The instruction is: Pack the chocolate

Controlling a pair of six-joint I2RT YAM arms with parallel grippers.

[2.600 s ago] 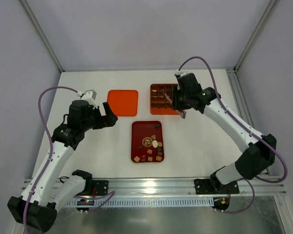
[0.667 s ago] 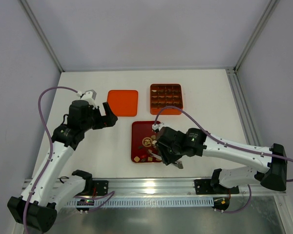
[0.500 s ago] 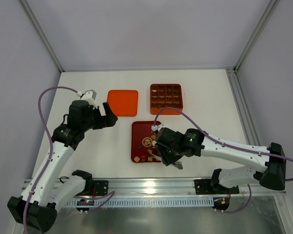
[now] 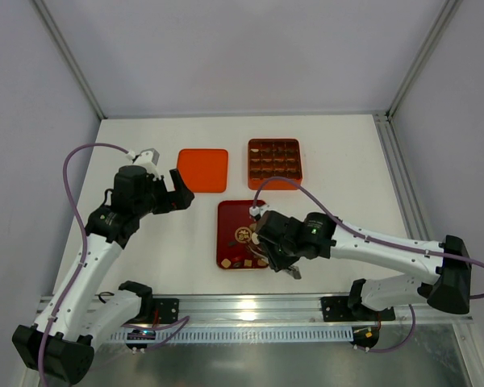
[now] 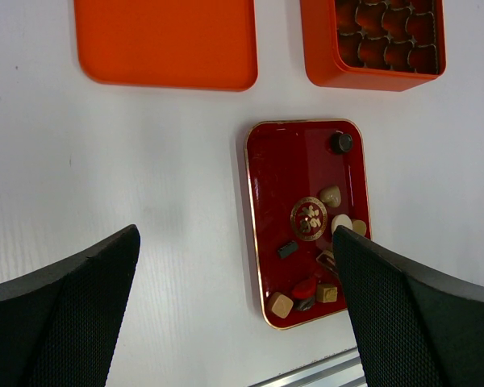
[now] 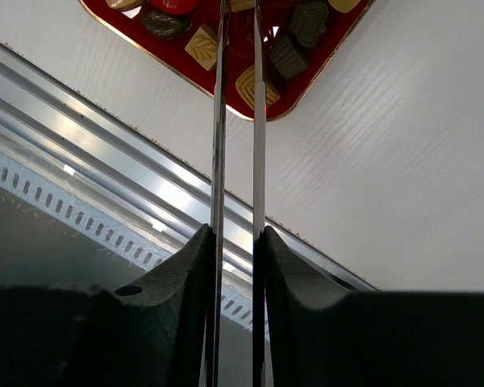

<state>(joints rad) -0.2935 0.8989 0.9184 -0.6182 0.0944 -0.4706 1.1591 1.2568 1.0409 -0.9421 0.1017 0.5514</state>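
The chocolate (image 4: 240,262) lies as several small dark, tan and cream pieces in the dark red tray (image 4: 230,218), mostly at its near end; the pieces (image 5: 331,196) show in the left wrist view on the tray (image 5: 274,185). My right gripper (image 4: 256,251) reaches over the tray's near right corner. Its two thin metal blades (image 6: 237,6) stand a narrow gap apart above tan and dark pieces (image 6: 203,46); a tan piece shows between them. My left gripper (image 4: 180,192) is wide open and empty, held above the table left of the tray.
The orange box (image 4: 274,163) with grid compartments, mostly empty, stands behind the tray (image 5: 371,40). A flat orange lid (image 4: 202,170) lies to its left. The metal rail (image 6: 105,145) runs along the table's near edge, close to the tray.
My right arm has swung from the orange box down to the tray's near right corner, then edged slightly left over the pieces. The left arm has not moved.
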